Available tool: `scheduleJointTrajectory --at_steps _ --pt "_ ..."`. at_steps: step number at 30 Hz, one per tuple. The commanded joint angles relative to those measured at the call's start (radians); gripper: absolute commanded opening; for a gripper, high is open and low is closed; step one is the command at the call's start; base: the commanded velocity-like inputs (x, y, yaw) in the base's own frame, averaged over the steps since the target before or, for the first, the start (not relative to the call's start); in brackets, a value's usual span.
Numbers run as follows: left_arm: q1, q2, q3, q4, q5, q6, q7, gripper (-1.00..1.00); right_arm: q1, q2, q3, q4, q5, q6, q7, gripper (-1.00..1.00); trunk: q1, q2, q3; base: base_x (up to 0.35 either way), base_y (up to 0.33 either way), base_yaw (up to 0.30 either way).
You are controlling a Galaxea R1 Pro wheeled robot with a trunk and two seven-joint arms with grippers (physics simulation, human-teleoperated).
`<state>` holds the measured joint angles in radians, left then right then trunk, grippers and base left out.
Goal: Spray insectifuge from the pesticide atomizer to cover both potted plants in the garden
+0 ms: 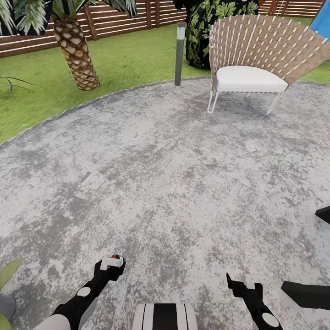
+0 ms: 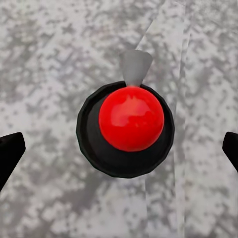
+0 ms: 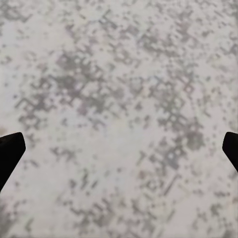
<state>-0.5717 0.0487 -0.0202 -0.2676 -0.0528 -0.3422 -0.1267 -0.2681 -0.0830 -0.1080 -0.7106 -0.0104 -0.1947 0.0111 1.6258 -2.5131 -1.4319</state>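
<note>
Head view is showing the round mottled grey patio (image 1: pixel 151 183) of the garden, with lawn (image 1: pixel 123 59) and a slatted fence (image 1: pixel 119 18) lying toward 12 o'clock. A palm trunk (image 1: pixel 75 55) is standing at 11 o'clock, a grey bollard lamp (image 1: pixel 179 52) at 12, and a woven chair (image 1: pixel 256 59) at 1 o'clock. A potted plant's leaf and grey pot (image 1: pixel 5 300) are edging in at 8 o'clock. Left gripper (image 1: pixel 111 263) and right gripper (image 1: pixel 243 283) are hanging released, fingers spread, grasping nothing. Left wrist view is looking at a red ball on a black disc (image 2: pixel 130 126).

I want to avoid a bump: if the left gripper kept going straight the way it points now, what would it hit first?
Likely the red ball on its black round base, centred ahead of the left gripper, with the paved patio behind; depth is unclear.
</note>
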Motion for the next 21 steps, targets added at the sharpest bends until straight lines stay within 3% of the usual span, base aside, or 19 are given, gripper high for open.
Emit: scheduleJointTrajectory --at_steps 1,4,5,21 --pt "0.0 0.0 -0.002 0.001 -0.005 -0.004 0.001 1.0 0.0 0.0 -0.001 0.001 -0.001 -0.003 0.001 1.0 0.0 0.0 -0.001 0.0 0.0 0.0" --pt "0.0 0.0 -0.008 0.001 -0.005 -0.003 0.001 1.0 0.0 0.0 -0.001 0.001 -0.001 -0.003 0.001 1.0 0.0 0.0 -0.001 0.0 0.0 0.0" --pt "0.0 -0.001 -0.01 0.001 -0.005 -0.004 0.001 -1.0 0.0 0.0 -0.001 0.001 -0.001 -0.003 0.001 1.0 0.0 0.0 -0.001 0.0 0.0 0.0" --pt "0.0 0.0 -0.021 0.001 -0.005 -0.004 0.001 -1.0 0.0 0.0 -0.001 0.002 -0.001 -0.003 0.001 1.0 0.0 0.0 -0.001 0.0 0.0 0.0"
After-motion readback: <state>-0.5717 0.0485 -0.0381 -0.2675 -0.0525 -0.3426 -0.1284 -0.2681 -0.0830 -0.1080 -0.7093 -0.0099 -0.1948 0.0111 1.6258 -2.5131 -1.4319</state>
